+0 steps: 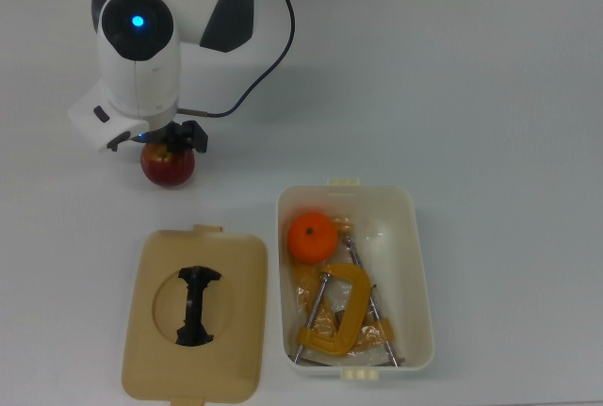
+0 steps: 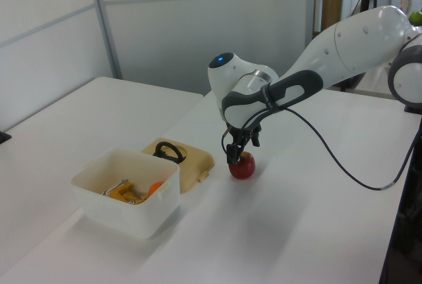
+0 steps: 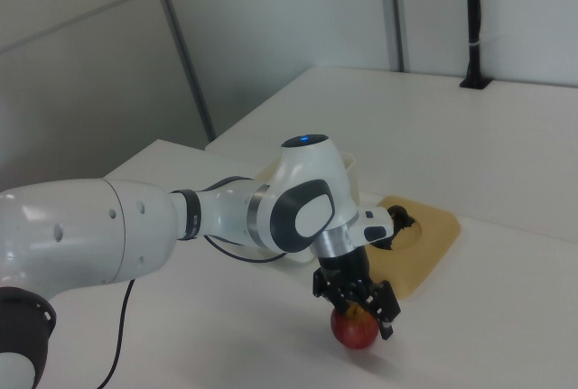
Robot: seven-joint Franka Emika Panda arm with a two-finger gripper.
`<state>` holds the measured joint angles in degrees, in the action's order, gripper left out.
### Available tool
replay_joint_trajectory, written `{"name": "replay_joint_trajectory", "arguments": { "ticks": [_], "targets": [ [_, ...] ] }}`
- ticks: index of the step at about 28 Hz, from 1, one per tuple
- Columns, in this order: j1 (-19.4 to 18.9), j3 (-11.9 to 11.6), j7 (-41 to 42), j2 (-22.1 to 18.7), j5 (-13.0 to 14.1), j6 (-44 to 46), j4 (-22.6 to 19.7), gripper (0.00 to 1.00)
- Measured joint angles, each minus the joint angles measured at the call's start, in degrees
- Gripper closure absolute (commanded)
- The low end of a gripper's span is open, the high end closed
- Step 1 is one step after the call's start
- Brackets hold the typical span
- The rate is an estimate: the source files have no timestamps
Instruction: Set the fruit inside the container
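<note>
Hand (image 3: pixel 358 303) spread over apple (image 3: pixel 355 329); mandarin (image 1: pixel 312 237) in tub (image 1: pixel 415 284), top and left views.

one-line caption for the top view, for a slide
Gripper lowered over the apple; mandarin already in the white tub.

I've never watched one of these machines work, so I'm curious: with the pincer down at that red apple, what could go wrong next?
The apple is round and sits loose on the table, so the pincer, low over its top, might nudge it and make it roll. The container already holds a mandarin and a yellow clamp, so a dropped apple could land on the clamp and bruise, or bounce out. The tan lid lies beside the container; a low carry might clip it.
</note>
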<state>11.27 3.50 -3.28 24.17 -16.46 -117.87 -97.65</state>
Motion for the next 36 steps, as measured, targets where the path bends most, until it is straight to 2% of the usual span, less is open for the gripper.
{"name": "replay_joint_trajectory", "arguments": {
  "ticks": [6,17,26,36],
  "targets": [
    [-0.1,0.0,-0.6,-0.5,0.0,-0.3,0.0,0.00],
    [-0.1,0.1,-0.6,-4.7,0.7,-0.3,0.0,0.00],
    [-0.6,0.4,-0.6,-3.0,0.7,-0.3,-1.3,0.00],
    [-3.5,0.4,-2.1,-1.0,0.7,-1.2,-1.4,0.00]
  ]
}}
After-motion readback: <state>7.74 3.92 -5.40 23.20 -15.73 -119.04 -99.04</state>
